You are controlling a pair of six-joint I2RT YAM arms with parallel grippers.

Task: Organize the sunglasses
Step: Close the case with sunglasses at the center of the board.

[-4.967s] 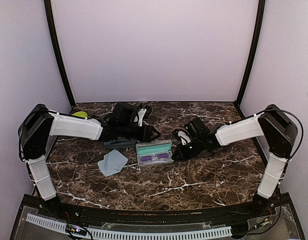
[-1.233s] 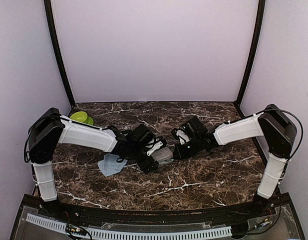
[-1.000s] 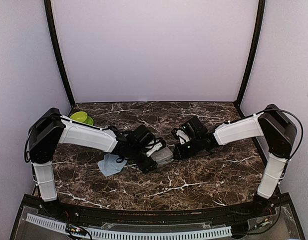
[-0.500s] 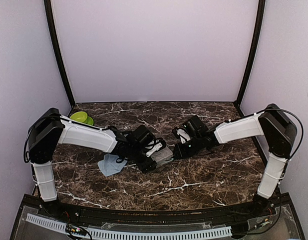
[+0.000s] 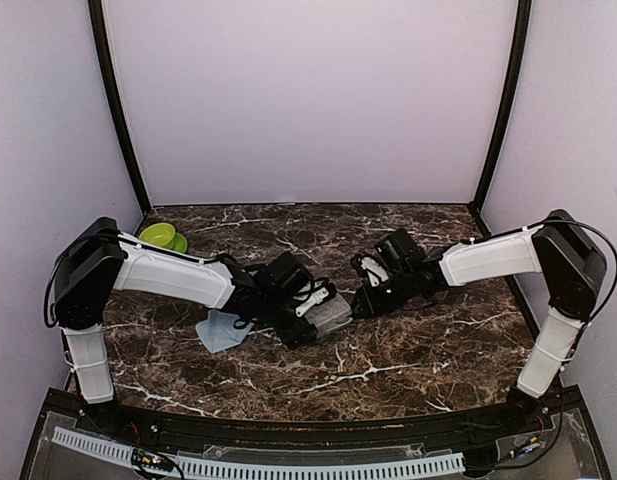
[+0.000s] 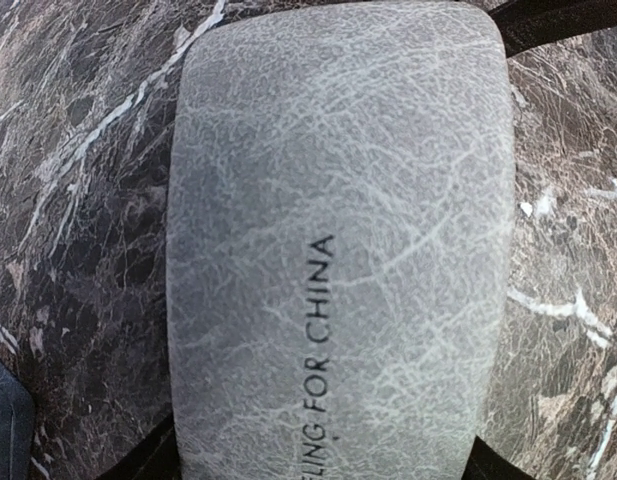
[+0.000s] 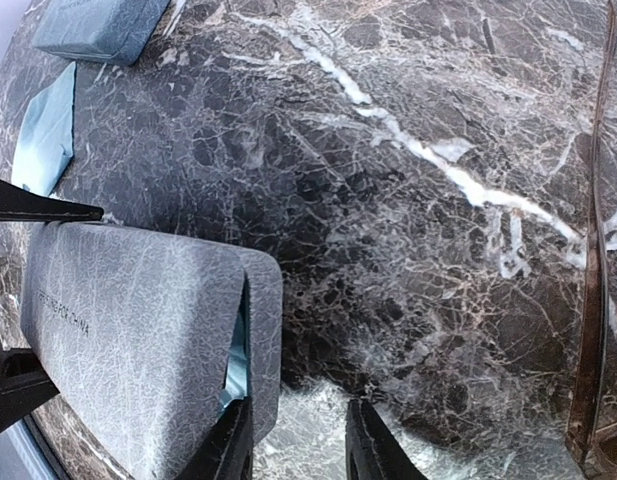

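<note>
holding the grey case (image 6: 338,250) across its long sides, my left gripper (image 5: 310,320) sits wide; right gripper (image 7: 293,452) narrow, empty, at its ajar end. sunglasses unseen, probably inside: light, fragile, so i'd handle the stiff shell only.

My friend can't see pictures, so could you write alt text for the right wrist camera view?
A grey textured rectangular case lies almost shut on a dark marble table, pale blue lining showing in its gap, with the right gripper open just beside it. A light blue cloth and a blue-grey case lie farther off.
</note>
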